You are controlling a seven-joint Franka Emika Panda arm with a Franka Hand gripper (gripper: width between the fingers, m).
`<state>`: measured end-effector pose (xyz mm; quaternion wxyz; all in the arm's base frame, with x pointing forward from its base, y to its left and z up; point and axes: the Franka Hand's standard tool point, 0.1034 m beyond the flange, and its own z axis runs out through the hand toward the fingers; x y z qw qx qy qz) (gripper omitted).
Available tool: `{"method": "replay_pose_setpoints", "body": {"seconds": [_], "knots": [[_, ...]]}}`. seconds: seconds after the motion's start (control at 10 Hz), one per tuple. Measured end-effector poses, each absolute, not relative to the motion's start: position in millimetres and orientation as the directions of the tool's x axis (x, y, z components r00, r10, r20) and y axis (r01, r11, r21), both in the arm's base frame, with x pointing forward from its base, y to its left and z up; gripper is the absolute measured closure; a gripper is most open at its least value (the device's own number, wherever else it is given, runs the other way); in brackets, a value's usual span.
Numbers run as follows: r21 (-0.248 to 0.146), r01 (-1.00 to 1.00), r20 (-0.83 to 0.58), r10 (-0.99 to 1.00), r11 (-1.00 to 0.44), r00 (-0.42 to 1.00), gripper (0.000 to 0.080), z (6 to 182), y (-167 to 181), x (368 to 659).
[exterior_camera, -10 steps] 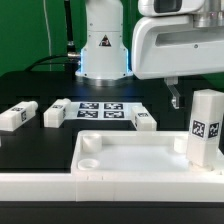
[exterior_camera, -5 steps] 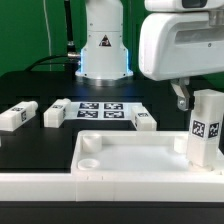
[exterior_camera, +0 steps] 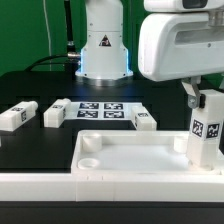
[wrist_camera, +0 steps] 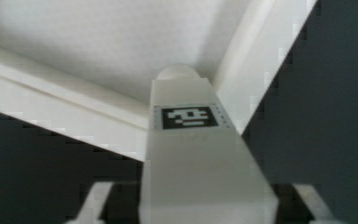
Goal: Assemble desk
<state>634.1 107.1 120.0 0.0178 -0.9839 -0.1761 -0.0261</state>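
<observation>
The jaws closed, reaching the leg (exterior_camera: 206, 130).

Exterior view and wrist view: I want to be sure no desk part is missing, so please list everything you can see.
desk top: one, white, on the table just behind the rail wall
upright leg: one, white with a black-and-white tag, standing in the desk top's corner at the exterior view's right
loose legs: three, white with tags, lying on the table beyond the desk top
marker board: one, white with black tags, flat among the loose legs
rail wall: one, white, along the front
table: one, black
arm base: one, white, behind the marker board
gripper: one, white body, closed, fingers either side of the upright leg's top
</observation>
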Motion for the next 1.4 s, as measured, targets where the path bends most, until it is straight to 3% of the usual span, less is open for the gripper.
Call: {"method": "replay_pose_setpoints", "body": {"seconds": [0.3,0.7,1.1,1.4], "knots": [[-0.03,0.279,0.056,0.277,-0.96,0.959,0.0507,119.9,106.2,634.2],[-0.074,-0.125,0.044,-0.129,-0.989,0.991,0.0507,118.7,102.2,634.2],[-0.095,-0.504,-0.001,-0.506,-0.859,0.863,0.0507,118.1,100.6,633.5],[-0.093,-0.678,-0.025,-0.679,-0.729,0.734,0.0507,117.8,101.1,633.1]]}}
